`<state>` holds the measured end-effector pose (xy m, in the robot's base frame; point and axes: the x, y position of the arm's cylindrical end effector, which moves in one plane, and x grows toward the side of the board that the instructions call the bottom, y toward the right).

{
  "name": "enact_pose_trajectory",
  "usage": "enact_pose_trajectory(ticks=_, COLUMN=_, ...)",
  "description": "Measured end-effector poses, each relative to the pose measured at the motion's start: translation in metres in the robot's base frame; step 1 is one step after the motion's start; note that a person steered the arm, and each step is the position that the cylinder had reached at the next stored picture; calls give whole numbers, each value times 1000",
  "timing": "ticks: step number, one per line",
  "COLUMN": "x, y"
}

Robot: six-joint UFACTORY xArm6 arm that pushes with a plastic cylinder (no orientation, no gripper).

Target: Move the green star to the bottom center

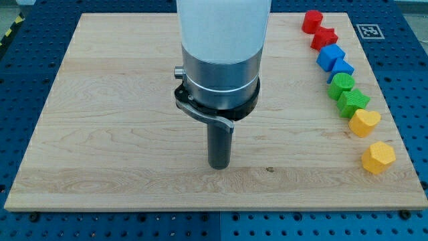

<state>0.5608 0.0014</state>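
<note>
The green star (354, 102) lies on the wooden board (100, 134) near the view's right edge, in a column of blocks. Just above it sits a round green block (342, 84). My tip (219, 165) rests on the board at the lower middle, far to the left of the green star and touching no block. The arm's wide grey and white body rises above the tip and hides the board's upper middle.
The column on the right runs from the top down: two red blocks (312, 21) (325, 37), two blue blocks (330, 55) (342, 67), the two green ones, a yellow heart (364, 122) and a yellow hexagon (378, 157). A marker tag (367, 31) sits off the board's top right corner.
</note>
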Motion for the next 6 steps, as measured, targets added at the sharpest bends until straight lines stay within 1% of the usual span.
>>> enact_pose_trajectory(ticks=6, x=-6, y=5)
